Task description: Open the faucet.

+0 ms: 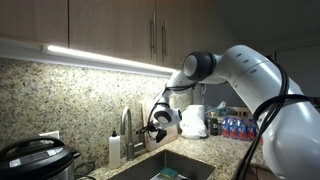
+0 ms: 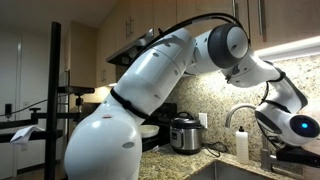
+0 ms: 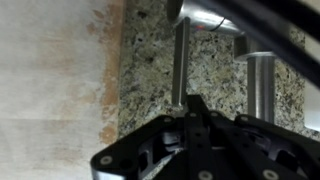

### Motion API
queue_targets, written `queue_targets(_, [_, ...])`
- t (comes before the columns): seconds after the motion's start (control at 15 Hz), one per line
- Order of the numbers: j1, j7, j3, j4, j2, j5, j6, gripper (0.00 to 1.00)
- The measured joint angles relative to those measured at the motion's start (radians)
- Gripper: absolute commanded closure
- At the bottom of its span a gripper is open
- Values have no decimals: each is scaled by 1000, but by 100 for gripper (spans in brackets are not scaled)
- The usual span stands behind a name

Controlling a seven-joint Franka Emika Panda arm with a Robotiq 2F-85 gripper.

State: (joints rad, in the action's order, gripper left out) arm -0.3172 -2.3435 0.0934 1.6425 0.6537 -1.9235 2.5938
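1. Claw fills the bottom centre of the wrist view, its tips pointing at a slim steel rod, likely part of the faucet. The tips are shut together, with nothing visible between them.
2. Faucet stands left of centre in an exterior view, at the sink rim, with the claw just beside it on the right. The risk: a badly placed push only shoves the stem, or the tips slide off smooth steel, and no water runs.
3. Bottle sits just left of the faucet, so an overshoot could topple it.
4. Backsplash is close behind, and a deep lunge would hit stone.
5. Cabinets cap the top of the frame. Open room lies lower right, over the sink and counter.
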Motion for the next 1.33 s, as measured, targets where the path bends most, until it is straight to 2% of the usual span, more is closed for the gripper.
queue_targets(1.33, [0, 16, -8, -7, 3, 0, 3, 100])
